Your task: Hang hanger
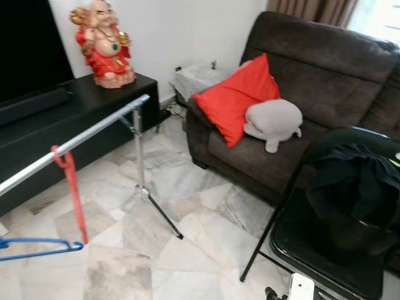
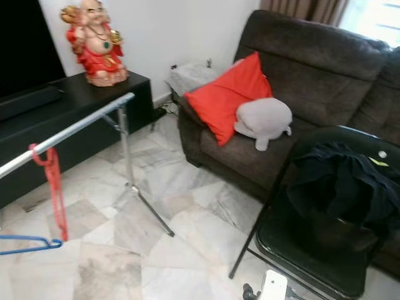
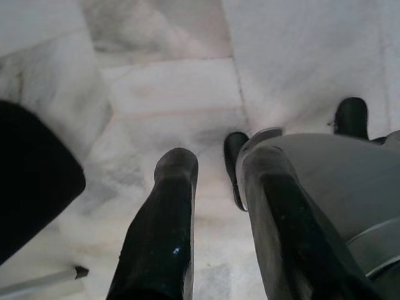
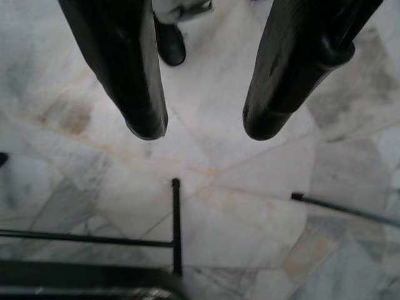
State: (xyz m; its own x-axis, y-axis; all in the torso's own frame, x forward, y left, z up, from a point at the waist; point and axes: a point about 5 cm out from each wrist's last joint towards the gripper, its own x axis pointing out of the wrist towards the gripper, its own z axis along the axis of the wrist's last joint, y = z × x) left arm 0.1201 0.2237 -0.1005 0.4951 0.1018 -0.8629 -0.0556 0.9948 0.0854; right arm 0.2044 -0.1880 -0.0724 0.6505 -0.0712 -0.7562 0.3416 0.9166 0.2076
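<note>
My left gripper [image 3: 219, 169] hangs over the marble floor [image 3: 175, 81], fingers apart, empty. My right gripper [image 4: 203, 131] also points at the floor, wide open, empty, chair legs just beyond. Ahead, black chair [image 1: 350, 262] with dark clothes [image 1: 359, 181]. Blue hanger [image 1: 37, 248] at my lower left; red hanger [image 1: 72, 187] hooked on the rail [image 1: 75, 140]. Farther: sofa [image 1: 325, 81], red cushion [image 1: 240, 97], figurine [image 1: 103, 40].
</note>
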